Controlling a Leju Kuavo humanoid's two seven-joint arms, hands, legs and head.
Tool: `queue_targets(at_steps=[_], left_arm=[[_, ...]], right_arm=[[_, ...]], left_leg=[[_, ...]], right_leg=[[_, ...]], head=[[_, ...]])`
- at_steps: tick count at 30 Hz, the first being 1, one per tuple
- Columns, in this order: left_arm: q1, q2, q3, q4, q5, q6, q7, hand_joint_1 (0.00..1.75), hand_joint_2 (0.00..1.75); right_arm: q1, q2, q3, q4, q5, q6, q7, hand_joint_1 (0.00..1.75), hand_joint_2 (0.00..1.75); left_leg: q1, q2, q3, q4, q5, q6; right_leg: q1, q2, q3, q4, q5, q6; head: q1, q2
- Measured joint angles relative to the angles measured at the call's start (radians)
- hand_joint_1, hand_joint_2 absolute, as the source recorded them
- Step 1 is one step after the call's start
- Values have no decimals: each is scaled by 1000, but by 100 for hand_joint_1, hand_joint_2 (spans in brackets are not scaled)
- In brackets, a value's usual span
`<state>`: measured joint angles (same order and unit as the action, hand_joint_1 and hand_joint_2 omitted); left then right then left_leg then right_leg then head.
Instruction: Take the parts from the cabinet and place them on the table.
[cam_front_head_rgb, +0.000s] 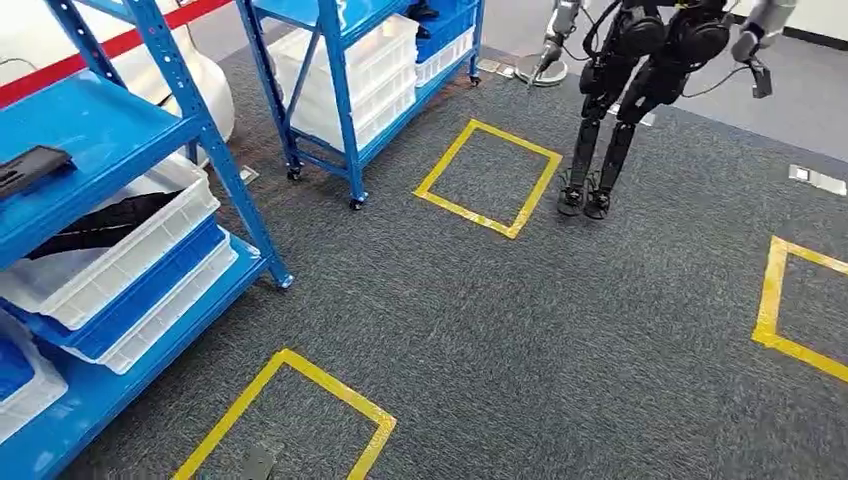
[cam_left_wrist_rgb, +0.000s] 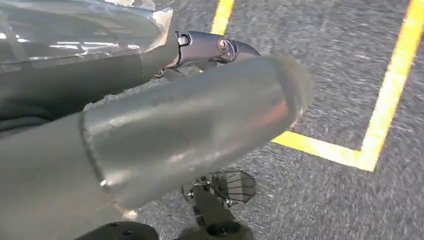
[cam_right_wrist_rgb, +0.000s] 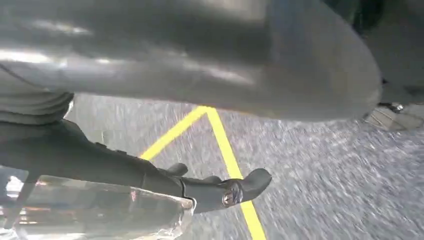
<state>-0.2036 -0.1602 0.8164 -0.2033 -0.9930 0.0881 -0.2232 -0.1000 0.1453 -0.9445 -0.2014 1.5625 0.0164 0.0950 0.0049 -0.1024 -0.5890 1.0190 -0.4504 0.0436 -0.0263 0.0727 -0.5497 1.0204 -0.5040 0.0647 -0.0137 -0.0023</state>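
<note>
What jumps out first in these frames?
The blue shelving racks along the left, stacked with white bins. Next, yellow tape squares on the grey carpet. At upper right stands a second humanoid robot beside one square. Each robot hand is empty.

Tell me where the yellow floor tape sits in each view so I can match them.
Head view: yellow tape squares; the nearest lies low, left of centre.
Left wrist view: a tape corner beyond the left hand's thumb.
Right wrist view: a tape corner between the right hand's thumb and fingers.
Shared landmark: the grey carpet. Which square each wrist view shows cannot be told.
</note>
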Motion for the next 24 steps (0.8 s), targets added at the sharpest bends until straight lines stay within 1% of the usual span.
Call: queue_targets(at_steps=[1,2,3,4,5,6,7,8,9,10,11,12,13,14,15,16,17,18,19,20,21,22,23,24], left_arm=[[0,1,0,0,1,0,0,0,0],[2,2,0,0,3,0,1,0,0],[5,5,1,0,4,0,5,0,0],[9,8,1,0,4,0,13,0,0],[12,14,2,0,4,0,18,0,0],[14,12,2,0,0,-2,26,0,0],[14,12,2,0,-5,-5,38,0,0],[14,12,2,0,-13,-10,45,0,0],[14,12,2,0,-18,-14,54,0,0],[17,12,0,0,-30,-22,63,0,0],[19,13,-2,0,-42,-27,72,0,0],[21,14,-5,0,-58,-35,82,0,0],[21,16,-12,0,-80,-35,84,0,0],[20,16,-25,0,-108,-34,84,0,0],[17,16,-40,0,-131,-33,84,0,0],[13,17,-54,0,-148,-35,86,0,0],[11,17,-68,0,-160,-36,89,0,0],[11,17,-77,0,-166,-37,97,0,0],[12,19,-86,0,-171,-37,104,0,0],[12,19,-90,0,-171,-37,106,0,0],[13,18,-97,0,-173,-38,108,0,0],[11,18,-103,0,-173,-38,110,0,0],[9,18,-108,0,-173,-38,111,0,0],[9,18,-112,0,-173,-38,111,0,0]], right_arm=[[0,0,2,0,0,1,0,0,0],[-2,-2,4,0,0,1,0,0,0],[-5,-2,7,0,0,4,3,0,0],[-5,-2,12,0,0,6,3,0,0],[-6,2,18,0,0,11,3,0,0],[-6,-1,23,0,0,13,3,0,0],[-4,0,24,1,0,20,3,0,0],[-1,0,24,1,0,21,4,0,0],[3,-1,25,1,0,21,10,0,0],[4,-3,26,1,0,22,13,0,0],[4,-4,28,1,0,26,15,0,0],[3,-4,29,1,0,32,16,0,0],[2,-4,30,1,0,36,19,0,0],[2,-5,32,1,0,40,21,0,0],[3,-5,36,1,0,41,23,0,0],[3,-5,42,1,0,43,26,0,0],[2,-7,49,1,0,45,28,0,0],[2,-7,54,1,0,46,28,0,0],[0,-7,58,1,0,47,28,0,0],[-3,-7,61,1,0,47,28,0,0],[-2,-9,66,1,0,47,28,0,0],[1,-9,69,1,0,47,28,0,0],[4,-9,71,1,0,47,28,0,0],[4,-11,72,1,0,47,28,0,0]], left_leg=[[-3,-13,0,4,-4,-7],[0,-18,-2,1,-1,-13],[4,-28,-4,-4,0,-24],[6,-35,-7,-6,3,-32],[9,-25,-8,2,-2,-33],[3,31,-18,23,-20,-37],[6,71,-50,88,-65,-43],[8,82,-84,156,-101,-47],[9,87,-122,231,-133,-51],[10,90,-152,288,-146,-55],[12,94,-156,291,-134,-56],[13,99,-133,243,-97,-56],[13,108,-91,166,-56,-53],[12,130,-40,77,-18,-47],[5,192,-2,8,-9,-37],[0,189,0,5,-11,-31],[-4,173,-4,6,-12,-25],[-7,164,-6,6,-13,-22],[-8,152,-6,3,-12,-16],[-6,143,-1,-8,-6,-9],[5,131,11,-21,5,-3],[8,120,9,-23,9,5],[8,104,6,-23,10,5],[8,90,5,-23,10,5]], right_leg=[[3,-7,-3,-4,8,-14],[8,-17,-1,-1,7,-20],[15,-24,8,0,6,-32],[13,-33,10,-3,11,-41],[-7,-43,13,-11,16,-49],[-2,-51,14,-13,18,-53],[1,-66,15,-12,16,-68],[4,-79,16,-12,15,-70],[8,-95,16,-12,13,-72],[11,-110,15,-12,12,-74],[12,-121,15,-12,11,-74],[13,-133,16,-11,9,-76],[14,-143,19,-11,7,-75],[15,-153,24,-11,4,-73],[18,-161,29,-12,0,-68],[30,-170,29,-10,-4,-61],[25,-178,32,-11,-6,-56],[23,-187,35,-13,-7,-53],[23,-199,41,-18,-7,-50],[30,-207,46,-20,-9,-44],[22,-149,34,2,-22,-38],[22,-109,16,47,-48,-43],[18,-89,-23,128,-87,-49],[15,-83,-61,205,-118,-51]], head=[[-3,0],[-5,0],[-3,0],[-3,0],[-3,0],[-7,0],[-17,0],[-16,0],[-16,0],[-16,0],[-16,0],[-17,0],[-17,0],[-17,0],[-18,0],[-13,0],[-14,0],[-14,0],[-15,0],[-15,0],[-11,0],[-11,0],[-7,0],[-8,0]])
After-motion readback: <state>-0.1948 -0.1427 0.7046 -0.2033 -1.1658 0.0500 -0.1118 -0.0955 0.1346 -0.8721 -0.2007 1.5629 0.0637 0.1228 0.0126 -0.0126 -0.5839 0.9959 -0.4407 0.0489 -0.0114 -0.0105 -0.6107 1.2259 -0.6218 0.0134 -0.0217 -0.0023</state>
